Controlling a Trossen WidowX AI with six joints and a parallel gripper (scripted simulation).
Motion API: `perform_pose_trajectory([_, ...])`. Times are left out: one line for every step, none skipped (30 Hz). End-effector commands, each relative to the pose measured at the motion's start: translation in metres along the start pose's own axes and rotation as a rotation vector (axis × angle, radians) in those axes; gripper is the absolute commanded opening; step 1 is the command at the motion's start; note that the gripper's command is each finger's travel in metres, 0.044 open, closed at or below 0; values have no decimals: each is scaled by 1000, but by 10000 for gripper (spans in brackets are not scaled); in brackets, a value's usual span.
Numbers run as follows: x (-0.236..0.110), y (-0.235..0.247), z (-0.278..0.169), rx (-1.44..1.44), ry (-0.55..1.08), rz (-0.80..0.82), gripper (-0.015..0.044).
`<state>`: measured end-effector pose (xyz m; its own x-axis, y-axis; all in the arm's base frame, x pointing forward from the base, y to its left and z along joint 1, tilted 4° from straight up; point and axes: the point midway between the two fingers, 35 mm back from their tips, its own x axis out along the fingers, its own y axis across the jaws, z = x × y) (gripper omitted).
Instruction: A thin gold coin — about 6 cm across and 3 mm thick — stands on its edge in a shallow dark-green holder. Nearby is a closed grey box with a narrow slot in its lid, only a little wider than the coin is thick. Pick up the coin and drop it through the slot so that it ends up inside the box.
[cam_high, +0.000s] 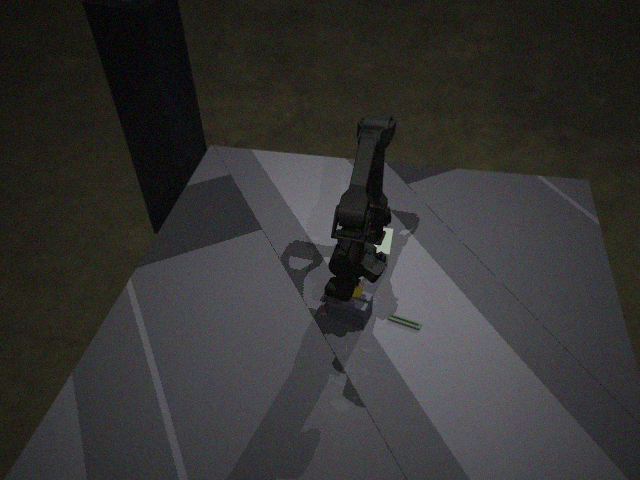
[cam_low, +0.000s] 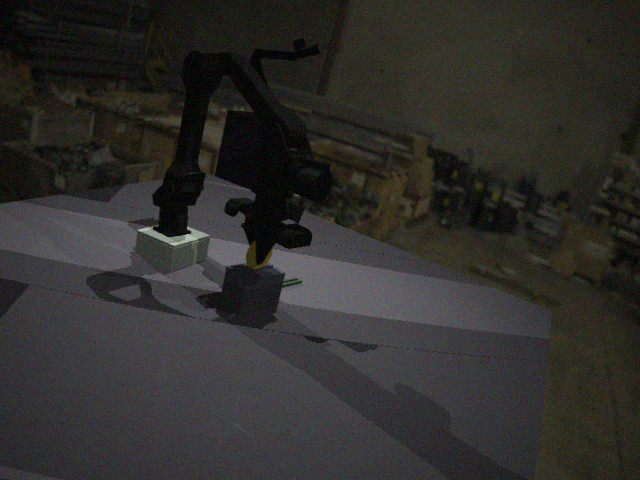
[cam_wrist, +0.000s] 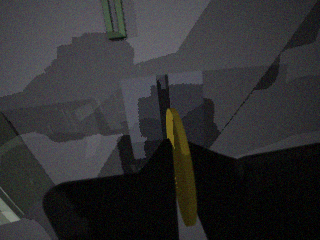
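Observation:
My gripper is shut on the gold coin, which hangs on edge between the fingertips. The grey box is right below, with the coin's lower edge at or just above its lid. In the wrist view the dark slot runs up to the coin, whose edge is slightly angled to it. The fingers hide part of the slot, and I cannot tell whether the coin touches the lid. The green holder is empty.
The arm's pale green base block stands behind the box. A tall dark panel stands at the table's far left edge in the top view. Hard shadows cross the grey table.

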<state>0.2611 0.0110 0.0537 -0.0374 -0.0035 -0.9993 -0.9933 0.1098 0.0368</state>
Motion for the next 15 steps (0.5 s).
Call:
perform_pose_trajectory([0, 0, 0, 0, 0, -1, 53])
perform_pose_trajectory([0, 0, 0, 0, 0, -1, 79])
perform_pose_trajectory([0, 0, 0, 0, 0, -1, 105])
perform_pose_trajectory([0, 0, 0, 0, 0, -1, 131])
perform_pose_trajectory([0, 0, 0, 0, 0, -1, 157])
perform_pose_trajectory([0, 0, 0, 0, 0, -1, 161])
perform_pose_trajectory([0, 0, 0, 0, 0, -1, 161])
perform_pose_trajectory([0, 0, 0, 0, 0, -1, 161])
perform_pose_trajectory([0, 0, 0, 0, 0, -1, 161])
perform_pose_trajectory([0, 0, 0, 0, 0, -1, 161])
perform_pose_trajectory([0, 0, 0, 0, 0, -1, 161])
perform_pose_trajectory([0, 0, 0, 0, 0, -1, 161])
perform_pose_trajectory([0, 0, 0, 0, 0, -1, 161])
perform_pose_trajectory([0, 0, 0, 0, 0, -1, 161])
perform_pose_trajectory([-1, 0, 0, 0, 0, -1, 187])
